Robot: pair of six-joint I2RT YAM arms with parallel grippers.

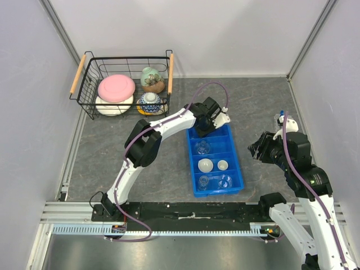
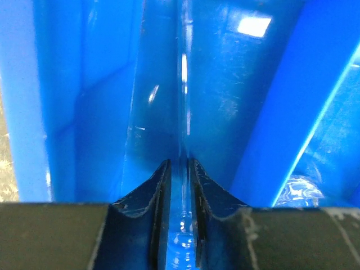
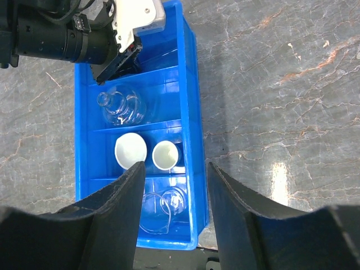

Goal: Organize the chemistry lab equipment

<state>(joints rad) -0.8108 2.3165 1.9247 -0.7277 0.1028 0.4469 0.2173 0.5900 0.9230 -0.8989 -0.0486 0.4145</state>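
My left gripper (image 1: 201, 130) reaches down into the far compartment of the blue tray (image 1: 191, 169), its jaws (image 2: 179, 166) closed narrowly on a clear tube (image 2: 181, 214) that runs up along the tray's floor. The compartment in front of it holds a clear round flask (image 1: 203, 147) (image 3: 121, 107). Two white dishes (image 3: 130, 150) (image 3: 165, 154) sit in the compartment after that. More clear flasks (image 3: 163, 208) lie in the nearest one. My right gripper (image 3: 175, 166) hangs open and empty above the tray's right rim (image 3: 194, 112). A blue-capped tube (image 1: 279, 118) stands by the right arm.
A black wire basket (image 1: 84, 73) with wooden handles stands at the back left, holding pink, white and patterned crockery. White walls close off the back and both sides of the grey marbled table (image 1: 253, 101).
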